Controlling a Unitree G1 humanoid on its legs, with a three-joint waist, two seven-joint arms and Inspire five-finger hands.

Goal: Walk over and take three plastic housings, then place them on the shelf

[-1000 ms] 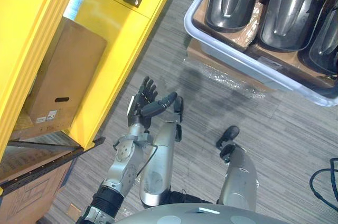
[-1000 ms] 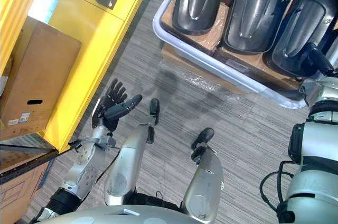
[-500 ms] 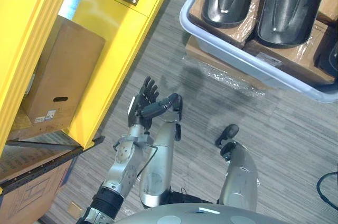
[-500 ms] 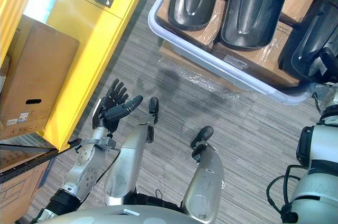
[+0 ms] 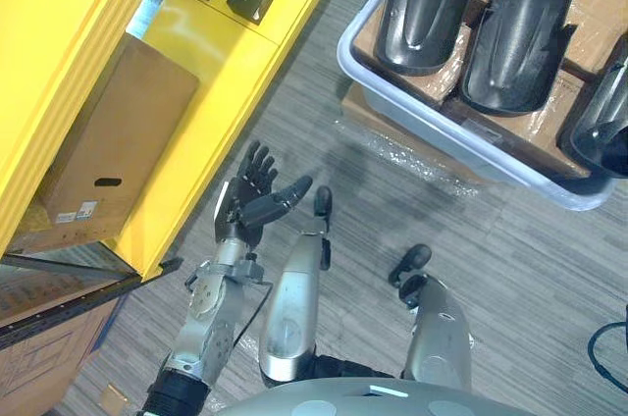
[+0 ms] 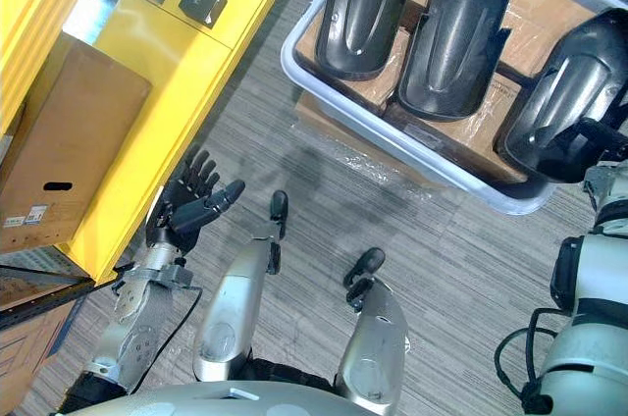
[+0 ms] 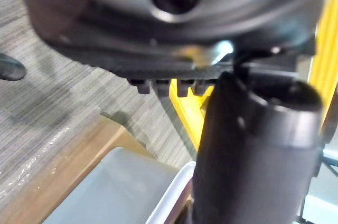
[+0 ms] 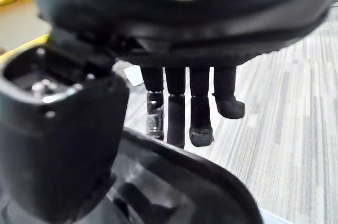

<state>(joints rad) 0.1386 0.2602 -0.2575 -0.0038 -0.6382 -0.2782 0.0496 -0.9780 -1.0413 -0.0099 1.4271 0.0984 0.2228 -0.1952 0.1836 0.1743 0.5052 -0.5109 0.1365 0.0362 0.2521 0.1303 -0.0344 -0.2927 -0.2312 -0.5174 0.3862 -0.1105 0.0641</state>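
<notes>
Three black plastic housings lie side by side in a pale grey tray (image 6: 392, 136): the left housing (image 6: 361, 9), the middle housing (image 6: 453, 33) and the right housing (image 6: 564, 107). My right hand (image 6: 601, 134) is at the right housing's near edge. In the right wrist view its fingers (image 8: 200, 113) curl over the housing's rim (image 8: 179, 182) with the thumb (image 8: 63, 145) on the other side. My left hand (image 5: 255, 198) hangs open above the carpet beside the yellow shelf (image 5: 211, 92), holding nothing.
The tray rests on cardboard wrapped in plastic film (image 6: 392, 156) on the grey carpet. The yellow shelf (image 6: 167, 73) carries small black boxes (image 6: 201, 1) on top. A brown cardboard box (image 6: 59, 151) sits in its lower bay. Carpet lies between shelf and tray.
My right hand's fingers have curled down onto the right housing's rim. The whole picture has shifted with the camera. The left hand stays open.
</notes>
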